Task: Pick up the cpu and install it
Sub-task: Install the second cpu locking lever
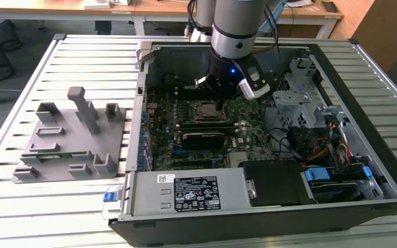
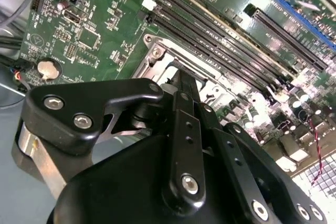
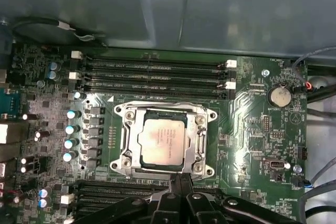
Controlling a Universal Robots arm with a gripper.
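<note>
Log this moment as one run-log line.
cpu: seated in motherboard socket | hand: beside socket edge, holding nothing | memory slots: partly filled

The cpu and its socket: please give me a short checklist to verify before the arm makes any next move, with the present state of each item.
1. The cpu lies inside the socket frame: ok.
2. The cpu sits level in the frame, not tilted: ok as far as the first wrist view shows.
3. The gripper is empty: ok, its fingers meet with nothing between them.
4. The gripper is off the cpu: ok, it is at the frame's edge.
5. The cpu is fully seated: cannot tell.
6. The frame is latched: cannot tell.
</note>
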